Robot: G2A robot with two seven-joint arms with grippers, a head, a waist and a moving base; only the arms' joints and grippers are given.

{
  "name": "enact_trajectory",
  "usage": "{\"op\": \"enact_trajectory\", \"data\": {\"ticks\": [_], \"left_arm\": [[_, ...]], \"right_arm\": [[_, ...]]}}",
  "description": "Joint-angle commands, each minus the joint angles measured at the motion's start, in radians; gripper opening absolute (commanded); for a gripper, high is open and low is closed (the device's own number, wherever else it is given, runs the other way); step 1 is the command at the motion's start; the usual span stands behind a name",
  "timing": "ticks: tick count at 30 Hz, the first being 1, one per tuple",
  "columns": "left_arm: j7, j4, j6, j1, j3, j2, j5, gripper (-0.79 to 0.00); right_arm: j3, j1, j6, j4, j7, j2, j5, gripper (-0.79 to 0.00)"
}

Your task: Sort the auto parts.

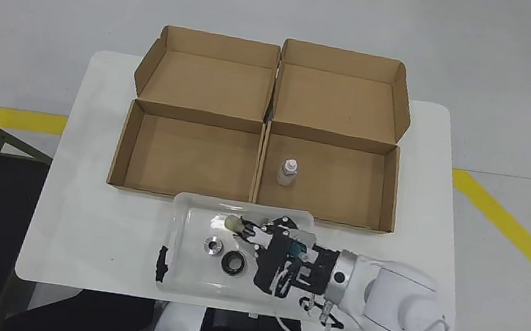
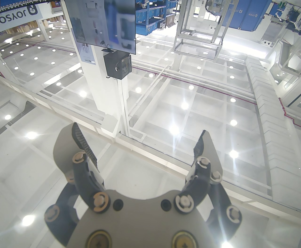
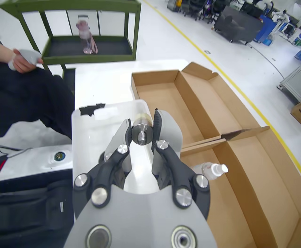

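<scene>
My right gripper is shut on a small metal cylinder part with a pale tape-wrapped end, held above the clear plastic tray at the table's front. In the tray lie a silver ring part and a black round part. A small white bottle lies in the right cardboard box. The left cardboard box holds nothing. My left gripper points up at the ceiling, open, with nothing between its fingers.
Both boxes stand side by side behind the tray with their lids folded back. A patch of black tape marks the tray's front left corner. A green cart stands off the table's left end, and a person sits beside it.
</scene>
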Motion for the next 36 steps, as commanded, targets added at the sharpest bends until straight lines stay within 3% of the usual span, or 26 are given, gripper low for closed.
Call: {"op": "enact_trajectory", "data": {"ticks": [1,12,19,27,36], "left_arm": [[0.0,0.0,0.0,0.0,0.0,0.0,0.0,0.0],[0.0,0.0,0.0,0.0,0.0,0.0,0.0,0.0],[0.0,0.0,0.0,0.0,0.0,0.0,0.0,0.0],[0.0,0.0,0.0,0.0,0.0,0.0,0.0,0.0],[0.0,0.0,0.0,0.0,0.0,0.0,0.0,0.0]], "right_arm": [[0.015,-0.003,-0.002,-0.003,-0.051,0.0,0.038,-0.785],[0.082,-0.018,0.037,-0.04,-0.303,-0.002,0.107,-0.785],[0.106,-0.012,0.047,-0.023,-0.397,-0.006,0.18,-0.785],[0.106,-0.025,0.088,-0.045,-0.457,-0.011,0.156,-0.785],[0.172,-0.022,0.061,0.017,-0.423,-0.005,0.136,-0.785]]}}
